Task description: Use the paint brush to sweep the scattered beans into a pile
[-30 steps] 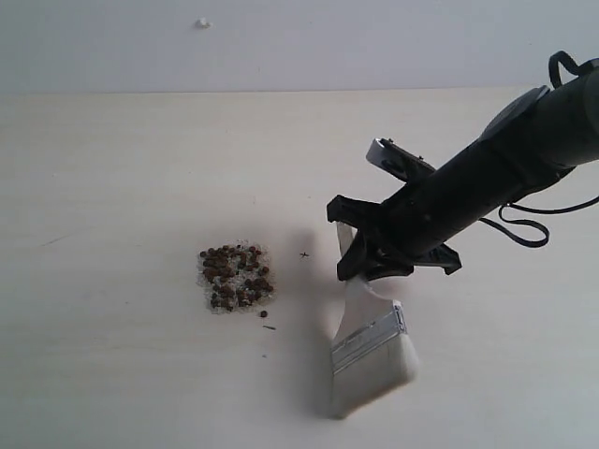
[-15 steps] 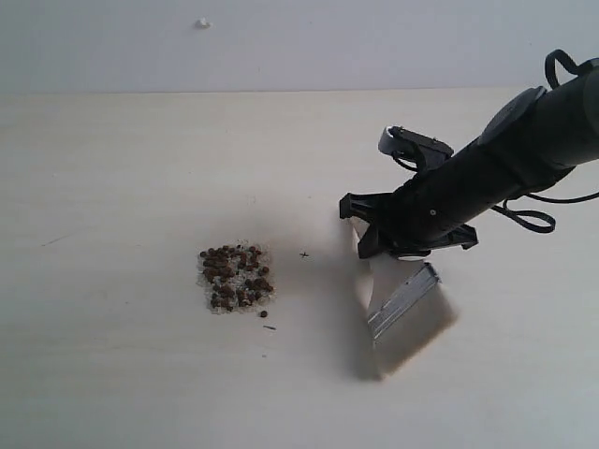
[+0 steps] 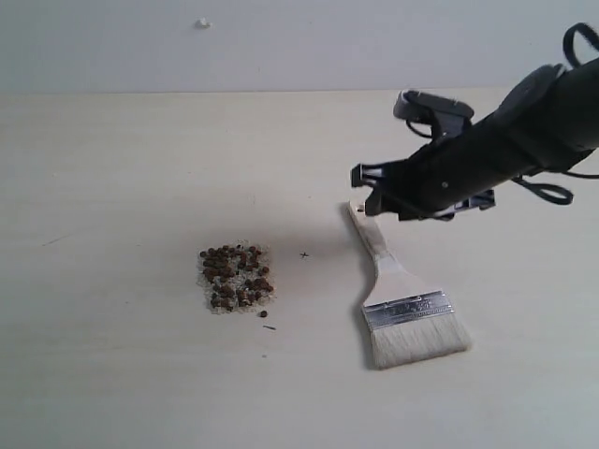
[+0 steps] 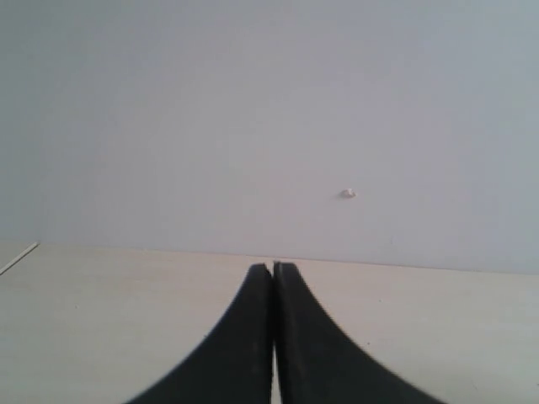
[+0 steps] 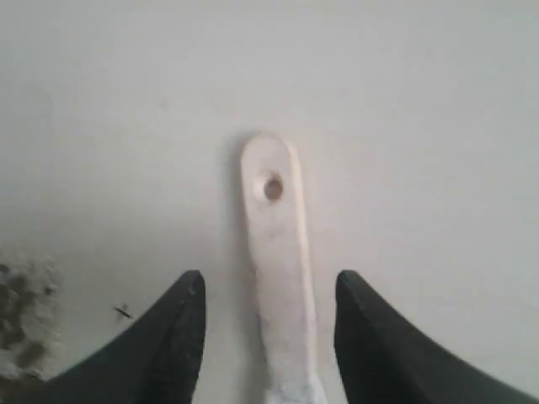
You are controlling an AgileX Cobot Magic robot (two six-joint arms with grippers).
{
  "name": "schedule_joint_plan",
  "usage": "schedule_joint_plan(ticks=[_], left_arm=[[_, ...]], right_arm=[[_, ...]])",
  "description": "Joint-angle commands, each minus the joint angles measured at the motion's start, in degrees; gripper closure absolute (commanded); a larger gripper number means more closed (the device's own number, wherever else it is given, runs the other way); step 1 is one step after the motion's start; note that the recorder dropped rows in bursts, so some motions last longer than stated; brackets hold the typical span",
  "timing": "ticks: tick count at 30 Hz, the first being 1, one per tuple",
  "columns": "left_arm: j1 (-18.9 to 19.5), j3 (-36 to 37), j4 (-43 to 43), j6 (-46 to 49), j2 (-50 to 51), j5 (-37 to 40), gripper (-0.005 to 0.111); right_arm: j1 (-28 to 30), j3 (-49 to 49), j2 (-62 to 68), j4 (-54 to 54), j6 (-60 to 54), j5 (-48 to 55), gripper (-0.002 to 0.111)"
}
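We see the paint brush (image 3: 401, 292) lying flat on the pale desk (image 3: 112, 187), on the right side of the exterior view. It is a wide, flat brush. Its handle is of pale wood and has a small round hole near the rounded end. A silver metal band joins the handle to whitish bristles, which spread out a little at their tips. The handle end points toward the far edge of the desk and the bristles point toward the near edge.

The beans (image 3: 225, 257) are tiny, round and reddish-brown, mixed with finer pale grains. Nearly all of them sit together in the pile (image 3: 236, 278), a compact cluster to the left of the brush and well apart from it. One single bean (image 3: 263, 313) lies just beside the near edge of the pile, and a thin dark sliver (image 3: 270, 327) lies a little beyond it. A small dark speck (image 3: 304, 253) rests on the desk between the pile and the handle.

The right fingers (image 5: 181, 337) stand wide apart above the handle end. In the right wrist view the handle runs between them and touches neither one, so they hold nothing. The left fingers (image 4: 244, 337) are pressed together, with nothing between them, and face a plain pale wall (image 4: 168, 101).
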State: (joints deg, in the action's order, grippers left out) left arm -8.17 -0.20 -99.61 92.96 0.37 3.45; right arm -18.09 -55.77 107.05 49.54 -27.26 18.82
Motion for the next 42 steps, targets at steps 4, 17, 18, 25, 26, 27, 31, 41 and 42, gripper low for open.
schedule_joint_plan(ticks=[4,17,18,25,26,27,31,41,42], left_arm=[[0.1,0.2,-0.3,0.0,-0.4,-0.4,0.107],[0.1,0.2,-0.3,0.0,-0.4,-0.4,0.107],[0.1,0.2,-0.3,0.0,-0.4,-0.4,0.107],[0.1,0.2,-0.3,0.0,-0.4,-0.4,0.107],[0.1,0.2,-0.3,0.0,-0.4,-0.4,0.107],[0.1,0.2,-0.3,0.0,-0.4,-0.4,0.107],[0.1,0.2,-0.3,0.0,-0.4,-0.4,0.107],[0.1,0.2,-0.3,0.0,-0.4,-0.4,0.107],[0.1,0.2,-0.3,0.0,-0.4,-0.4,0.107]], right_arm=[[0.1,7.9,-18.8,-5.6,13.6,-9.0,0.094],[0.1,37.2,-61.1,-6.5,13.8,-16.1,0.108],[0.1,38.5,-64.1,-5.1,15.4,-13.3,0.108],[0.1,40.3,-78.6,-4.9,15.4,-0.4,0.108],[0.1,40.3,-79.7,-5.6,15.4,-0.3,0.108],[0.1,40.3,-81.1,-6.6,14.9,-0.7,0.108],[0.1,40.3,-84.8,-8.8,11.2,-4.3,0.108],[6.4,42.0,-91.8,-18.9,3.3,-7.0,0.108],[8.4,42.8,-94.1,-20.5,3.2,-6.8,0.108]])
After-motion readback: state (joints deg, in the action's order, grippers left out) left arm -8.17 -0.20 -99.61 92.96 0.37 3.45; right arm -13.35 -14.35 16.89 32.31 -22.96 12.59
